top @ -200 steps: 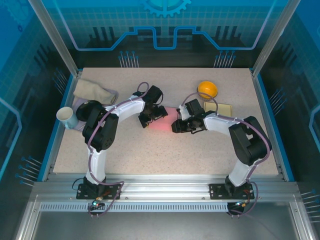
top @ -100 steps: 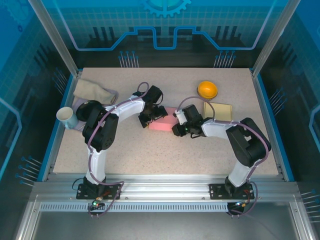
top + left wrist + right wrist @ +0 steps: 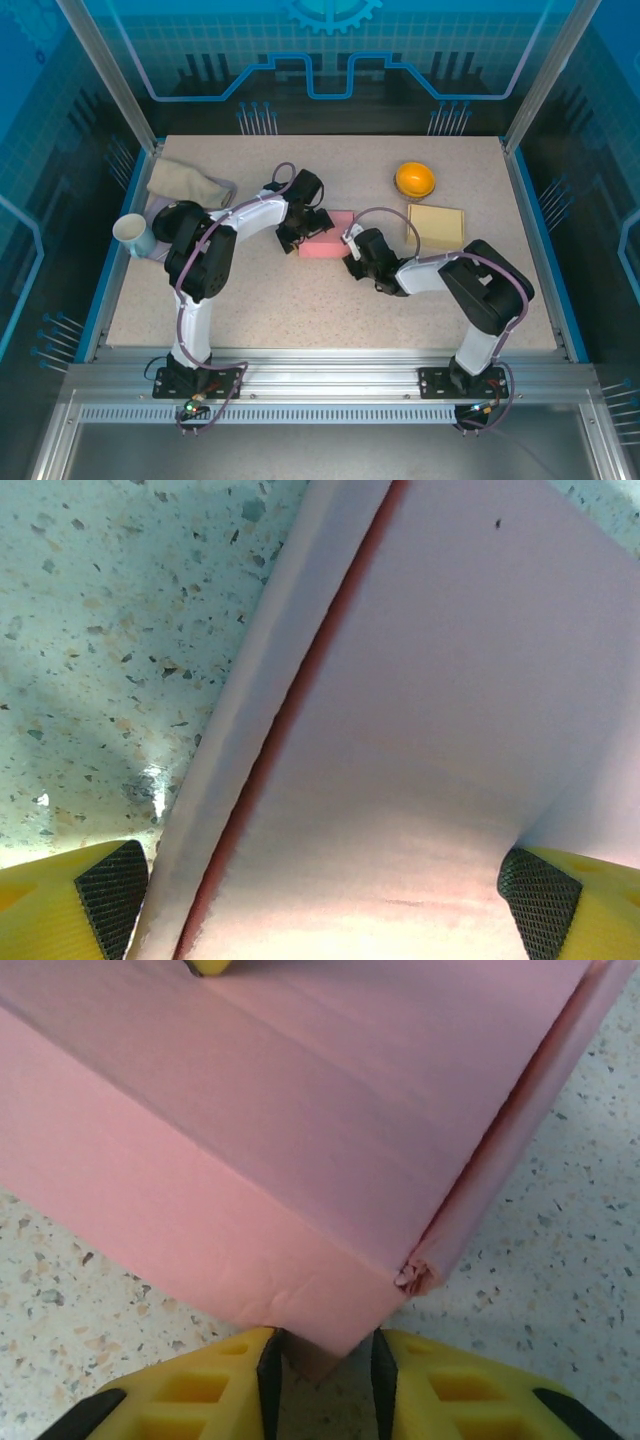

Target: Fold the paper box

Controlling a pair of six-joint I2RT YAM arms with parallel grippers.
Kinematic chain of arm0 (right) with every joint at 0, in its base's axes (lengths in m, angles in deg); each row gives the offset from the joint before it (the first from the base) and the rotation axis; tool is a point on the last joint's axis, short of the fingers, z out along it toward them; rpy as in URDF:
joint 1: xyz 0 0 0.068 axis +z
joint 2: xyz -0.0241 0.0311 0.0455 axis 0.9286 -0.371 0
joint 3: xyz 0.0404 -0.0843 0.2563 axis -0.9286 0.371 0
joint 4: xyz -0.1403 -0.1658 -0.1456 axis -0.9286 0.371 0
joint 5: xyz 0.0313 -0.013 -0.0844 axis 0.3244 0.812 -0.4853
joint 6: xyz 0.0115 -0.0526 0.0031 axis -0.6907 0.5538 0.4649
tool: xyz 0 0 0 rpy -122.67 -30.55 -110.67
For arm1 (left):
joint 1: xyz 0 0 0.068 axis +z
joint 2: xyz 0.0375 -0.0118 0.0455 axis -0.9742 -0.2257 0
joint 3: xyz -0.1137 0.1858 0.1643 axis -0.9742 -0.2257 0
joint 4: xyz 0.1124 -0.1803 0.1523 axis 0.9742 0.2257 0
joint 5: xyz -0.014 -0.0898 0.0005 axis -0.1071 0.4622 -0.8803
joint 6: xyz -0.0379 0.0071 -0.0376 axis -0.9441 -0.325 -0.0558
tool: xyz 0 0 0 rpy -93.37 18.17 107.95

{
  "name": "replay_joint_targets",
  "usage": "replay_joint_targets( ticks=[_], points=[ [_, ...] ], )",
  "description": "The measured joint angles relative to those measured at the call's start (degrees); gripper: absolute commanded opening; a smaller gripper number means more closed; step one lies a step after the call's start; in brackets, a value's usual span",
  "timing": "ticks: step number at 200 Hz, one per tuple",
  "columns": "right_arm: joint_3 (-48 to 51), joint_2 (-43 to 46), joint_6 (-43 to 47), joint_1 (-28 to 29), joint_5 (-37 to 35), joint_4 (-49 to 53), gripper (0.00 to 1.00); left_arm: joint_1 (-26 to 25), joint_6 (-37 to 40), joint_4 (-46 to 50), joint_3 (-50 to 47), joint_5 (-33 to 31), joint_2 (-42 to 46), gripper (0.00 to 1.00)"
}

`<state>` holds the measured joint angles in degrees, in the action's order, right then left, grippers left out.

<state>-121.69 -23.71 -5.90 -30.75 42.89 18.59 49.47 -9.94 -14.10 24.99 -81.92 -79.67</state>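
Count on the speckled table [image 3: 300, 300]: one pink paper box [image 3: 327, 234], one orange bowl [image 3: 414, 179], one pale yellow cardboard box, one white cup [image 3: 132, 233] and one beige crumpled cloth [image 3: 185, 182]. There are two arms.

The box lies flat at mid-table, between the two grippers. The left arm is bent at the elbow and reaches right, placing the left gripper [image 3: 300, 230] on the box's left end. The right arm folds back toward centre, with the right gripper [image 3: 352, 255] at the box's near right corner.

Left wrist view: the left gripper [image 3: 325, 900] has its fingers spread wide, straddling a pink panel, and a dark red slit runs along the fold.

Right wrist view: the right gripper [image 3: 322, 1345] has its fingers nearly together, not yet closed on the box's lowest corner. A small crumple [image 3: 418, 1275] marks the corner seam, too fine to resolve from above.
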Motion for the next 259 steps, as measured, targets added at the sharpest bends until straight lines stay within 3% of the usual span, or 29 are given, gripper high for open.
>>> replay_joint_targets(
  ticks=[123,193,259],
  points=[
    [-5.0,12.2,-7.8,-0.4,8.0,18.0,0.39,0.1,0.0,-0.2,0.0,0.0,-0.1,0.96],
    [-9.3,8.6,-10.8,0.1,13.0,19.1,0.36,0.1,0.0,-0.3,0.0,0.0,-0.2,0.96],
    [-10.9,3.1,-13.5,4.4,13.7,15.3,0.35,0.2,0.0,-0.4,0.0,0.0,-0.2,0.96]
  ],
)
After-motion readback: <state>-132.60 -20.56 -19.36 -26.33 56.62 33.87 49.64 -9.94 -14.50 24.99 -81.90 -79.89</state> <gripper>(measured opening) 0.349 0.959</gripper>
